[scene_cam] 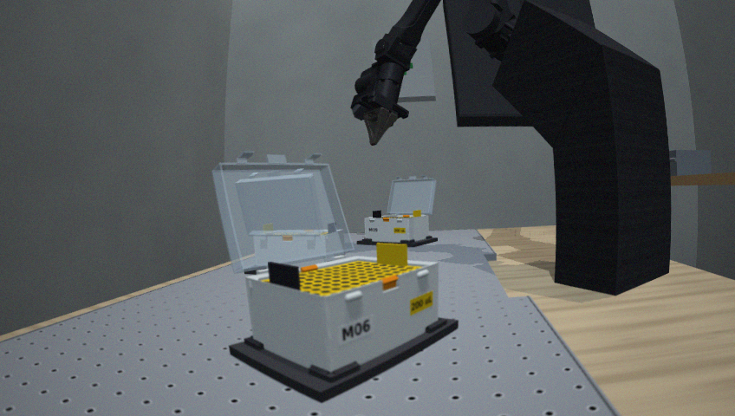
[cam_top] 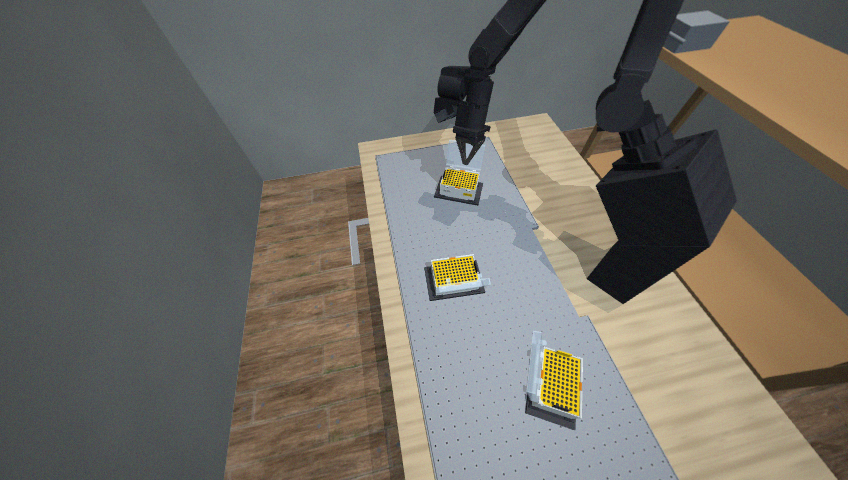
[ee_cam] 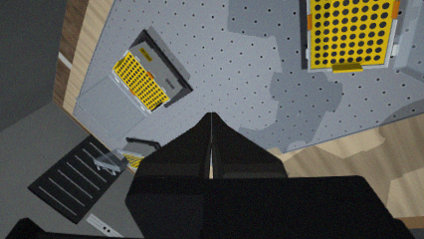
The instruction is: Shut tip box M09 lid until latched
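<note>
Closed tool above the open far box

The tool (cam_top: 465,162) (scene_cam: 373,143) (ee_cam: 211,119) is narrow, fingertips together, holding nothing, apart from the surface (cam_top: 493,309) (scene_cam: 170,355) (ee_cam: 209,55). Below it stands the far box (cam_top: 458,190) (scene_cam: 389,228) (ee_cam: 154,75), its lid (cam_top: 476,153) (scene_cam: 413,196) (ee_cam: 110,107) raised; its blurred sticker is not legible. Towards the exterior camera from the tool, M06 (cam_top: 559,383) (scene_cam: 340,314) is open. The middle box (cam_top: 455,276) (scene_cam: 291,247) (ee_cam: 350,35), between them, shows no legible ID; the wrist view shows it whole.
</note>
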You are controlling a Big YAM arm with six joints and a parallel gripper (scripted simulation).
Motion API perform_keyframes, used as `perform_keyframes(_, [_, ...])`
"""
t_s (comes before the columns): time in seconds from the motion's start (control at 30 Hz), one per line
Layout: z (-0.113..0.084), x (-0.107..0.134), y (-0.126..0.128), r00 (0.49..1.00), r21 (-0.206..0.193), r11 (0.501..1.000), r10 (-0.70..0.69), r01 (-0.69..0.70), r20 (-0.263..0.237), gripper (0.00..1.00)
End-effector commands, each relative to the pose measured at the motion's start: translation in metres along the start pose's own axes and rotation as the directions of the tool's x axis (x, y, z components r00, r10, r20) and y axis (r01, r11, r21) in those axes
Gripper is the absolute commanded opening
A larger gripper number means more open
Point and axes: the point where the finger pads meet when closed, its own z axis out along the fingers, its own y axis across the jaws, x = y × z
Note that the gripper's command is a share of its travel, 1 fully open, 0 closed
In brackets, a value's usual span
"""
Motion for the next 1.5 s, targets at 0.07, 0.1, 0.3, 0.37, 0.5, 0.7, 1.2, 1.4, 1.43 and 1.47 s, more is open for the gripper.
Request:
perform_keyframes(0.07, [0.019,0.004,0.024,0.999,-0.015,1.0,-0.011,0.011,-0.033,0.0])
perform_keyframes(0.1, [0.015,-0.008,0.03,0.998,-0.019,0.999,-0.027,0.026,-0.051,0.0])
perform_keyframes(0.3, [0.03,0.001,0.05,0.987,-0.026,0.997,-0.078,0.075,-0.141,0.0])
perform_keyframes(0.37, [0.033,0.003,0.054,0.98,-0.031,0.994,-0.11,0.106,-0.168,0.0])
perform_keyframes(0.5, [0.047,0.013,0.069,0.975,-0.032,0.993,-0.114,0.11,-0.191,0.0])
perform_keyframes(0.7, [0.059,0.024,0.094,0.944,-0.037,0.985,-0.173,0.169,-0.281,0.0])
perform_keyframes(1.2, [0.09,0.071,0.14,0.853,-0.051,0.951,-0.296,0.305,-0.43,0.0])
perform_keyframes(1.4, [0.098,0.078,0.167,0.802,-0.061,0.925,-0.357,0.376,-0.479,0.0])
perform_keyframes(1.43, [0.098,0.078,0.167,0.802,-0.061,0.925,-0.357,0.376,-0.479,0.0])
perform_keyframes(1.47, [0.098,0.078,0.167,0.802,-0.061,0.925,-0.357,0.376,-0.479,0.0])
